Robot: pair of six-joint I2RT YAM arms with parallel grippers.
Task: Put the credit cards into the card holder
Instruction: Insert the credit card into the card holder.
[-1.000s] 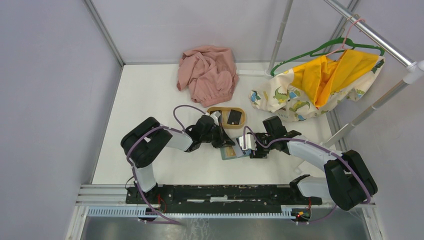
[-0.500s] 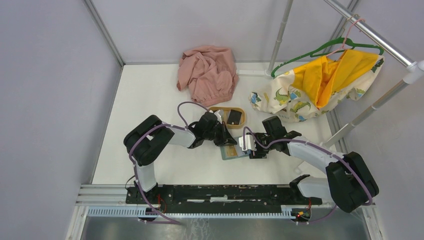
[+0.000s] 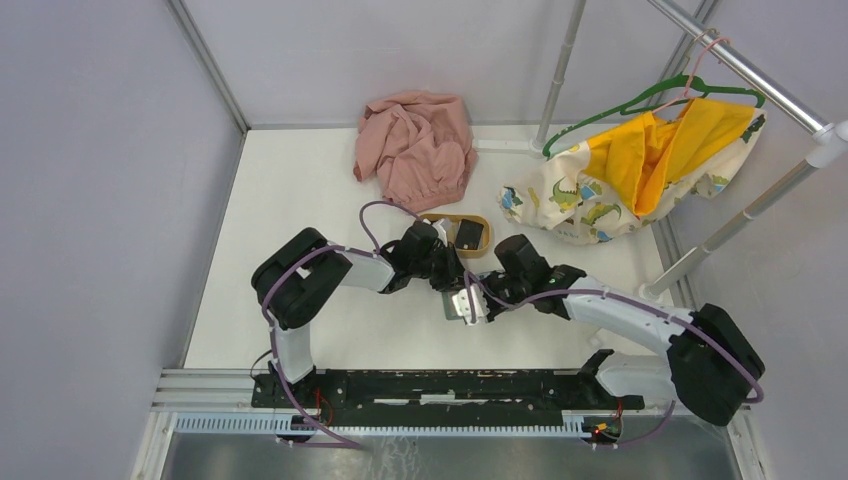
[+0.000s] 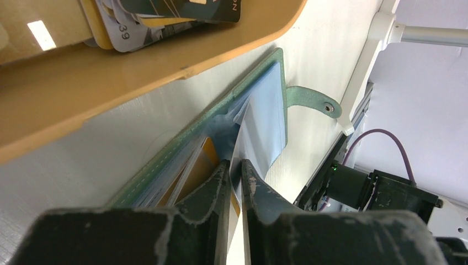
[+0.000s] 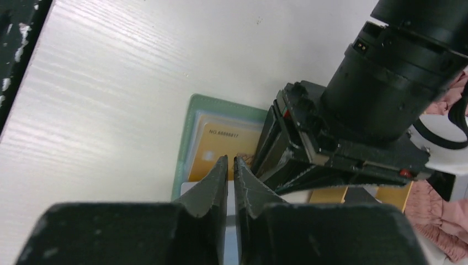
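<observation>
Jaws of both arms stand narrow at the open grey-green folding card holder point(image 4: 265, 105) on the white counter point(image 3: 300, 200); whether either grips anything is unclear. Crowded so, they could drag its partly slotted gold-tan card point(image 5: 232, 143) out.

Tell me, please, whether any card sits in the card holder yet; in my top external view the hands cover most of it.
Observer: Yes, the right wrist view shows a gold card in a slot of the open card holder.
Operator: Are more cards waiting in the tray?
Observer: Several lie stacked there in the left wrist view; one pale card reads 39.
Operator: What is the left hand doing?
Observer: Its fingers stand almost together, a pale inner leaf of the holder running between them; whether they pinch it I cannot tell.
</observation>
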